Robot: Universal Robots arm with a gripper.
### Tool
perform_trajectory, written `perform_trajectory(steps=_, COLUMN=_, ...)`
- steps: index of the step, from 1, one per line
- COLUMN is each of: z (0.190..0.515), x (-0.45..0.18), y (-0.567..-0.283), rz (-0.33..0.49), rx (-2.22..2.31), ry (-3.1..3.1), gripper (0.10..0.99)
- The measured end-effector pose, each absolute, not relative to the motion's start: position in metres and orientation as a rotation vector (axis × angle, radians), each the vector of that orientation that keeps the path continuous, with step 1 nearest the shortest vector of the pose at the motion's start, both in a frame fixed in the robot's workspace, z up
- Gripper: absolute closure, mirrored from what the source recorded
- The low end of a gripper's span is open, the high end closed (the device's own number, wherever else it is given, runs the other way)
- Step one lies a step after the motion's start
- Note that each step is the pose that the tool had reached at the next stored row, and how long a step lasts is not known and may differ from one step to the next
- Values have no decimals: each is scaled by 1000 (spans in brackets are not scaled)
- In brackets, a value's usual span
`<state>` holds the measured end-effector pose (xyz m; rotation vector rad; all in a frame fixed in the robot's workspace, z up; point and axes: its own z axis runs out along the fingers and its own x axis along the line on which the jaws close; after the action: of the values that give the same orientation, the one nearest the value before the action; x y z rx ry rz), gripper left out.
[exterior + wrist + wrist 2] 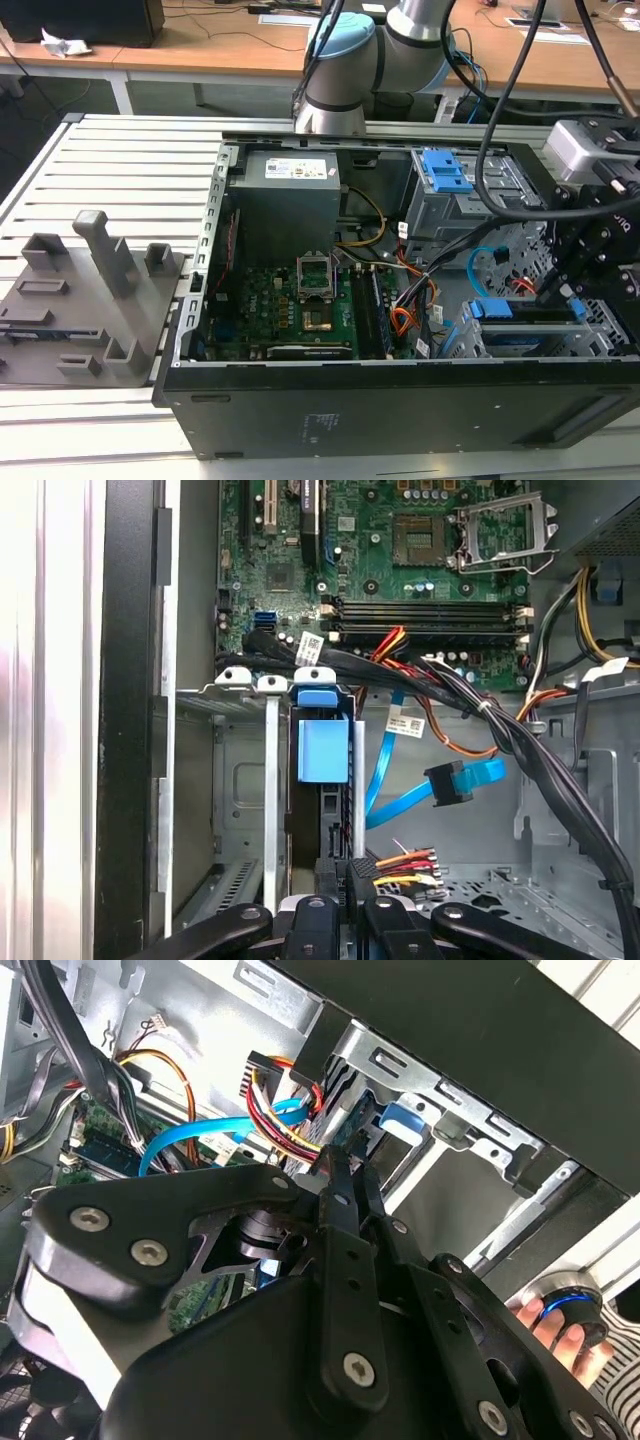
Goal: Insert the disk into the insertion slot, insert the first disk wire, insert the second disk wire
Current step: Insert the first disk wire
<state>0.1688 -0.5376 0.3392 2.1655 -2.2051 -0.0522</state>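
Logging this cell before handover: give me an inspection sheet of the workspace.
Surface: slotted aluminium table, bearing the open PC case.
Job's things: disk sits in insertion slot; second disk wire plug loose, unconnected.
Clutter: grey fixture tray beside the case.
Grippers: gripper shut on first disk wire plug, beside the disk.
Cables: black bundle crosses the motherboard.
Surroundings: wooden desks behind; a person's hand.

Can't read any print from where I sit. The sticker on the PSU [296,170] and the cable tag [405,725] are too tiny.
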Motion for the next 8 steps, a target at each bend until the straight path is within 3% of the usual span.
perform_trajectory(steps=8, z=336, x=171, y=-538, rz=-55, rx=2165, ry=-2205, gripper=922)
